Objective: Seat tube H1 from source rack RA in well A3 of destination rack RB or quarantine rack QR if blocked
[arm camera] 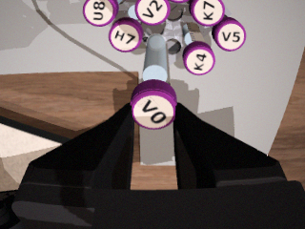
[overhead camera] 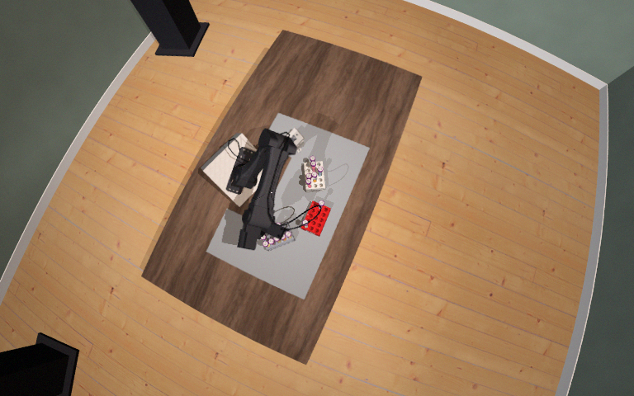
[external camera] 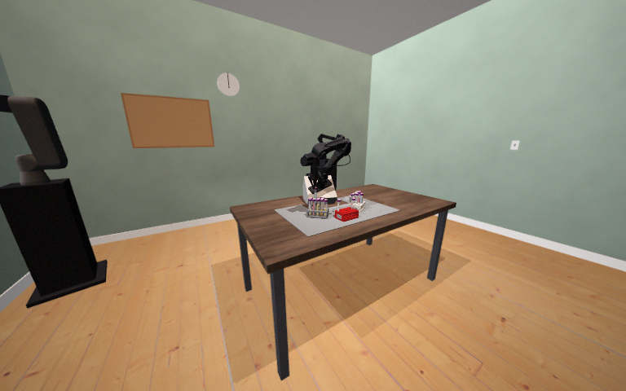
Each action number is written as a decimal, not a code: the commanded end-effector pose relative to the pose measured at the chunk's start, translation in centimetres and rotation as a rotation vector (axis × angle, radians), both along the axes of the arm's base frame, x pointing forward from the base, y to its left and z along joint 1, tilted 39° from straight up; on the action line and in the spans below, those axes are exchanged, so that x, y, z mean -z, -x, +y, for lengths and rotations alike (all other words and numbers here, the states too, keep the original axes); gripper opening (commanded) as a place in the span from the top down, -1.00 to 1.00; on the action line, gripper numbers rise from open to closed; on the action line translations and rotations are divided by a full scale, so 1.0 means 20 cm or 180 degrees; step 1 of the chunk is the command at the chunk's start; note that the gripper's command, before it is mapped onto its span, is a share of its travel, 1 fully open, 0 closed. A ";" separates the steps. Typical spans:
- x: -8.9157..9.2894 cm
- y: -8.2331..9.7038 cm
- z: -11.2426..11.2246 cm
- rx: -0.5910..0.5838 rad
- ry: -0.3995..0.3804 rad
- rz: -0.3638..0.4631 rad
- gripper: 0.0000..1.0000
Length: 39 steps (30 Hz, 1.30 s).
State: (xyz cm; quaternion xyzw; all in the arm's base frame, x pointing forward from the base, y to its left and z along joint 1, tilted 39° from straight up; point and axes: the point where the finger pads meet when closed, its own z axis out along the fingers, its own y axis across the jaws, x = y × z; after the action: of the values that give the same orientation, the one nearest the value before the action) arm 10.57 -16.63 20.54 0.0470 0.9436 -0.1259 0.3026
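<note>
Purple-capped tube V0 point(arm camera: 153, 106) gripped by cap in pincer point(arm camera: 153, 113) — nr grey rack RA point(overhead camera: 281, 242) point(external camera: 315, 211), red rack QR point(overhead camera: 316, 219) point(external camera: 346, 213) btwn RA & white rack RB point(overhead camera: 314, 182) — QR twd table's long edge opp. arm base

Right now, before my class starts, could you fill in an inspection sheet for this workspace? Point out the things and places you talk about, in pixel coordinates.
Surface: wooden table point(overhead camera: 345, 93) point(external camera: 267, 242) point(arm camera: 57, 95), grey mat point(overhead camera: 286, 275) point(external camera: 306, 227) point(arm camera: 257, 95) on top.
Job's things: grey rack point(overhead camera: 281, 242) point(external camera: 317, 215), white rack point(overhead camera: 315, 189) point(external camera: 359, 207), red rack point(overhead camera: 317, 220) point(external camera: 349, 216); tube H1 not identifiable.
Clutter: nothing seen.
Gripper point(arm camera: 153, 113): closed on tube V0 point(arm camera: 153, 114), above the mat.
Cables: black loops at the arm; from above, they cross the red rack.
Surroundings: green walls, clock point(external camera: 227, 85), cork board point(external camera: 168, 120).
</note>
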 end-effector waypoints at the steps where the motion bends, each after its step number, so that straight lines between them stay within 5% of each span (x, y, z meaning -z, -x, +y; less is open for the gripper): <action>1: 0.00 0.00 0.01 0.0027 0.0062 -0.0023 1.00; 32: -0.01 -0.03 -0.01 0.0016 0.0151 -0.0027 1.00; 37: 0.04 -0.03 0.00 0.0027 0.0063 -0.0016 1.00; 39: 0.00 -0.04 -0.02 0.0015 0.0158 -0.0031 1.00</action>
State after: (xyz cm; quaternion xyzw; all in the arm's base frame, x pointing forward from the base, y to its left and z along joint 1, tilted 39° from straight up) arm 11.20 -16.89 19.37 0.0484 0.9447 -0.1209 0.3011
